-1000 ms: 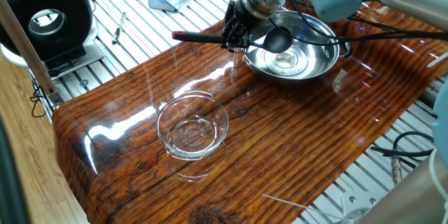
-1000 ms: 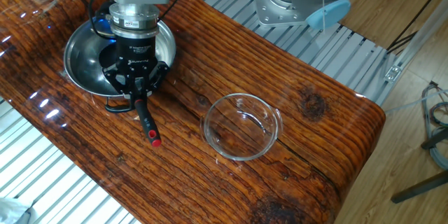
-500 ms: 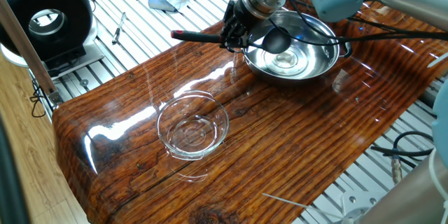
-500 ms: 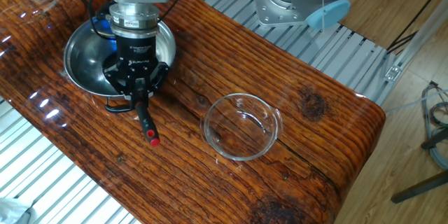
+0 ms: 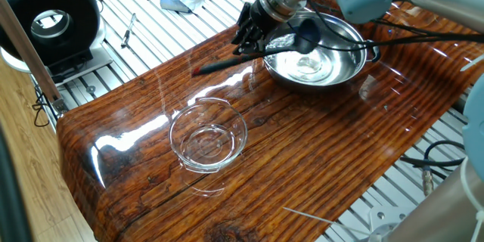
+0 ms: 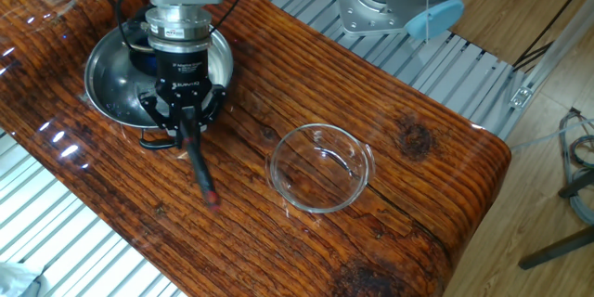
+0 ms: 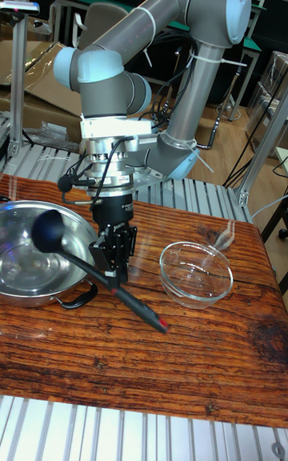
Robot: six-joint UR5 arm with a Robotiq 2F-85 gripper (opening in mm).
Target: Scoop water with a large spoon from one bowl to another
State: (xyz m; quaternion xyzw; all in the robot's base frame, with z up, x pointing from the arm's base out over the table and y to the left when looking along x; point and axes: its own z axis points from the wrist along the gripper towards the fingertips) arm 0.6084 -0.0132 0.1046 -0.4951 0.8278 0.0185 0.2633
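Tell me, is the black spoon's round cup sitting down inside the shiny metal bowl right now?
No, the tall fixed view shows the ladle's cup lifted above the steel bowl, tilted up while the gripper holds the handle.

One fixed view: high, oblique, looks along surface (image 5: 302, 159) from glass bowl (image 5: 209, 136) end toward steel bowl (image 5: 318, 64).
Other fixed view: high, steep, from opposite side; steel bowl (image 6: 121, 79) upper left, glass bowl (image 6: 321, 167) centre.
Tall fixed view: low, frontal, close, faces arm (image 7: 160, 21).
All share both bowls.
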